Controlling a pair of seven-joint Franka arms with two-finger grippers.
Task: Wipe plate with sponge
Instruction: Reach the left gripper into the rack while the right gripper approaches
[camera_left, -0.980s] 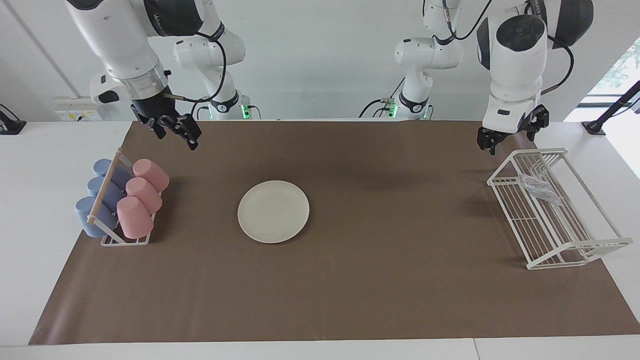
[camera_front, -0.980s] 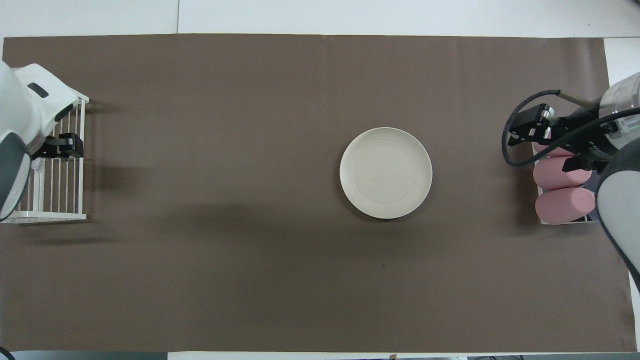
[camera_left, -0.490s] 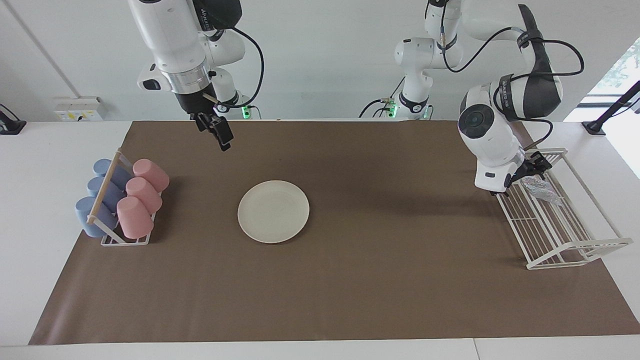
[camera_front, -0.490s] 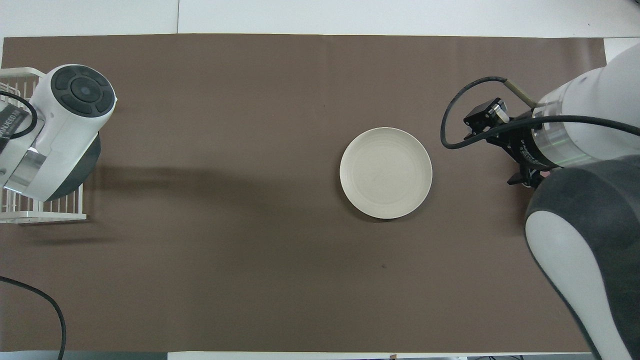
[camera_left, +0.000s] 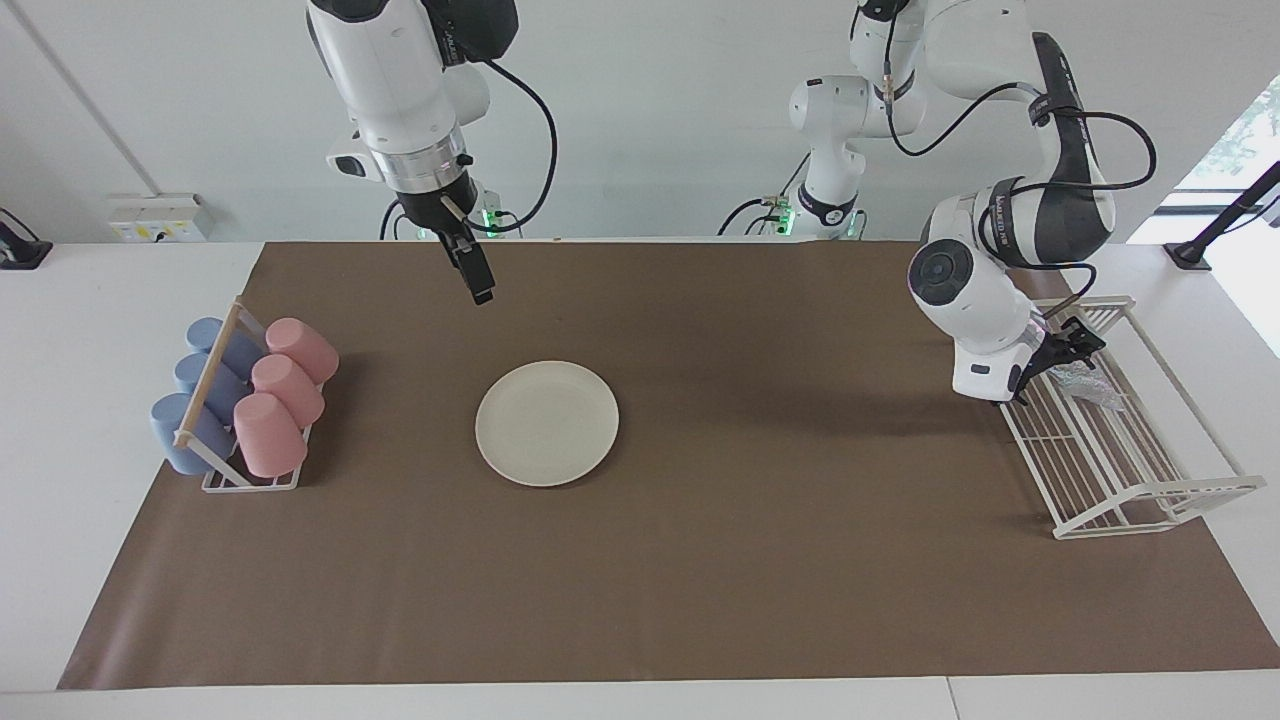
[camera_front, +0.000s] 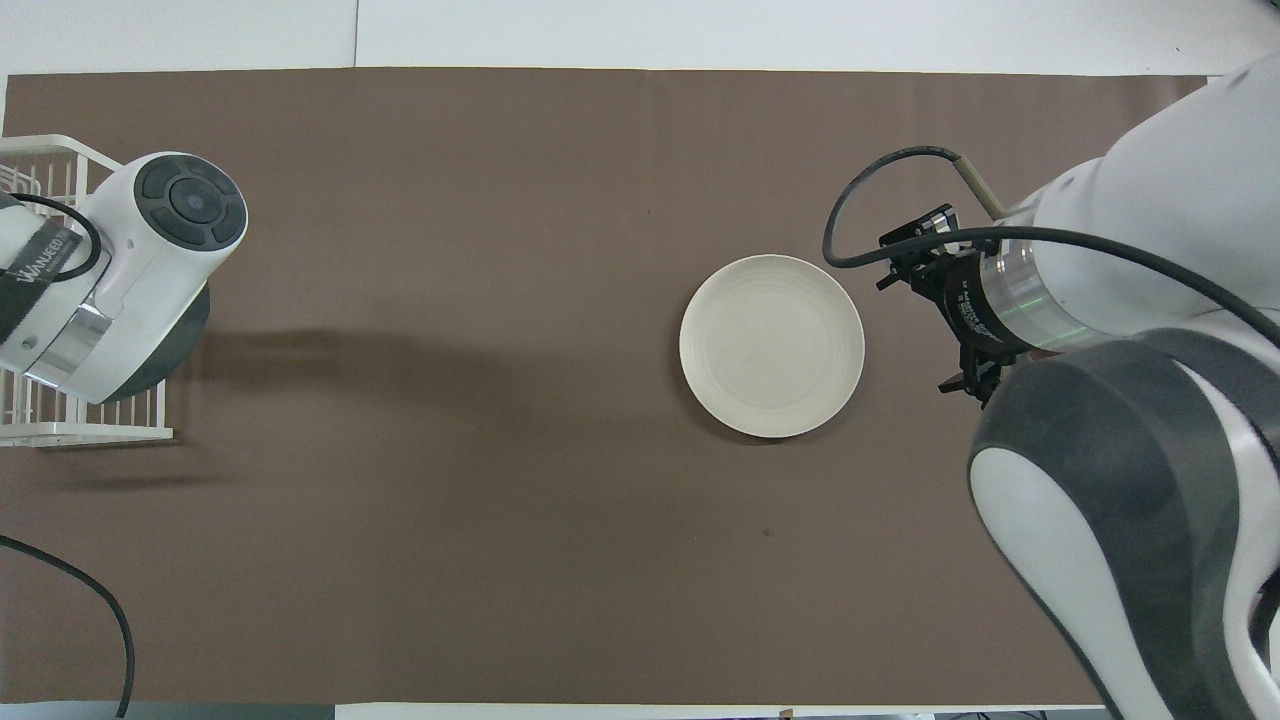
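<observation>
The round cream plate (camera_left: 547, 423) (camera_front: 771, 345) lies flat and bare on the brown mat near the table's middle. The speckled silvery sponge (camera_left: 1093, 388) lies in the white wire rack (camera_left: 1130, 500) at the left arm's end of the table. My left gripper (camera_left: 1068, 352) is down at the rack's robot-side end, open, right beside the sponge; whether it touches the sponge I cannot tell. In the overhead view the left arm hides both. My right gripper (camera_left: 480, 280) hangs open and empty in the air on the cup rack's side of the plate.
A small rack of pink and blue cups (camera_left: 245, 400) stands at the right arm's end of the mat. The wire rack (camera_front: 60, 430) shows partly under the left arm in the overhead view. The brown mat (camera_left: 700, 560) covers most of the table.
The left arm has bent down, bringing its gripper from above the rack to the sponge. The right gripper has swung from over the cup rack toward the table's middle.
</observation>
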